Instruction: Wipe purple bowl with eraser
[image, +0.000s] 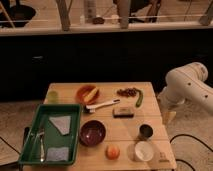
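Note:
The purple bowl (92, 132) stands upright at the front middle of the wooden table (125, 122), just right of the green tray. The eraser (123, 111) lies flat near the table's middle, behind and to the right of the bowl, with nothing touching it. My white arm (186, 86) is folded at the right of the table. My gripper (168, 116) hangs high beside the table's right edge, well away from both the eraser and the bowl.
A green tray (50, 132) with cloths and utensils lies at the front left. A white-handled brush (102, 105), an orange bowl (87, 93), a green vegetable (139, 97), a small metal cup (145, 131), a white cup (143, 150) and an orange fruit (113, 151) surround the bowl and eraser.

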